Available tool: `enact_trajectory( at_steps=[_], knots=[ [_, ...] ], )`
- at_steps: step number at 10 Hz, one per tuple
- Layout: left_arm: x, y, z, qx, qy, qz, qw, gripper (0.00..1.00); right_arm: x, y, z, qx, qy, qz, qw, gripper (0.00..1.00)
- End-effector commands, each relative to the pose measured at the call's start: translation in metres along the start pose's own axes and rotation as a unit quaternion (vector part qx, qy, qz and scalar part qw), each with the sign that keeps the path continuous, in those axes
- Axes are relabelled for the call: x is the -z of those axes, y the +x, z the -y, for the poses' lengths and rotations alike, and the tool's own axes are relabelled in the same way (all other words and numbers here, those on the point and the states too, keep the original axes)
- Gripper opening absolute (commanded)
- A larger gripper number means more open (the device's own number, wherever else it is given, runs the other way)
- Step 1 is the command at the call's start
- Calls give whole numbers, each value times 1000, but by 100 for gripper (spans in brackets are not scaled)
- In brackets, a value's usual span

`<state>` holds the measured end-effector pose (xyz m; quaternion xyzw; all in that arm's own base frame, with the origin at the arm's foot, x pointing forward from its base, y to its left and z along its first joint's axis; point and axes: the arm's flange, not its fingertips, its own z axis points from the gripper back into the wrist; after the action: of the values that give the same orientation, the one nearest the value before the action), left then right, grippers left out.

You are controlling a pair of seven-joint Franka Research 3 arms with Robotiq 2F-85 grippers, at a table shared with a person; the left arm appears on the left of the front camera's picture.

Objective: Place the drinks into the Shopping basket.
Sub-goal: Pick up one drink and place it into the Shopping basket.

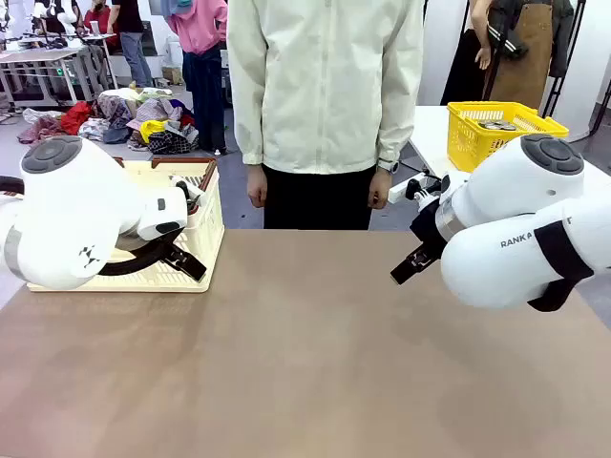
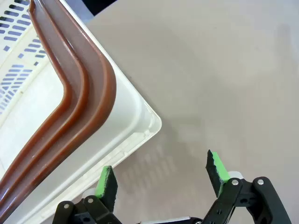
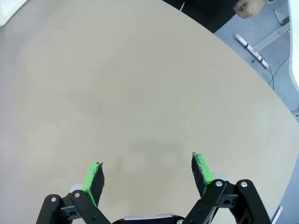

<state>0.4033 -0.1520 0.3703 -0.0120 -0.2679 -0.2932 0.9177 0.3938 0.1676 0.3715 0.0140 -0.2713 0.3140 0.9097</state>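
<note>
Well, both my tools stand wide open and hold nothing. In the left wrist view my left tool (image 2: 161,172) hangs over the bench (image 2: 224,84) right at a corner of the Shopping basket (image 2: 135,122). One green pad (image 2: 106,181) sits in front of the basket's cream rim and the other over bare tan surface. Two dark red-brown handles (image 2: 77,88) lie side by side along that rim, bending at the corner, and slotted cream wall shows beyond them. A faint slotted shadow falls on the bench just beside the corner.

In the front view the Shopping basket (image 1: 208,227) sits on the bench at its far left, mostly behind my left arm (image 1: 76,210), with one brown handle peeking over the top. My right arm (image 1: 520,229) comes in from the right, well apart from the basket.

In the right wrist view my right tool (image 3: 148,170) hovers over bare bench, its pads spread with only tan surface between them.

A person in a pale jacket (image 1: 325,76) stands at the far side, between my arms, with both hands hanging down at the sides. Behind, to the far right, a yellow mesh basket (image 1: 474,145) stands on a separate white table. Something silvery (image 1: 496,125) lies inside it, too small for me to tell what it is.
</note>
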Motion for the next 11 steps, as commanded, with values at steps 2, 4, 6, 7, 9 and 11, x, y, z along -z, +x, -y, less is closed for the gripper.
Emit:
enact_trajectory(
  at_steps=[2, 4, 6, 7, 9, 11],
  knots=[
    [0, 0, 0, 0, 0, 0, 1000, 100, 0, 0, 0, 0, 0, 0, 1000, 100],
    [0, 0, 0, 0, 0, 0, 1000, 100, 0, 0, 0, 0, 0, 0, 1000, 100],
    [0, 0, 0, 0, 0, 0, 1000, 100, 0, 0, 0, 0, 0, 0, 1000, 100],
    [0, 0, 0, 0, 0, 0, 1000, 100, 0, 0, 0, 0, 0, 0, 1000, 100],
    [0, 0, 0, 0, 0, 0, 1000, 100, 0, 0, 0, 0, 0, 0, 1000, 100],
    [0, 0, 0, 0, 0, 0, 1000, 100, 0, 0, 0, 0, 0, 0, 1000, 100]
  ],
)
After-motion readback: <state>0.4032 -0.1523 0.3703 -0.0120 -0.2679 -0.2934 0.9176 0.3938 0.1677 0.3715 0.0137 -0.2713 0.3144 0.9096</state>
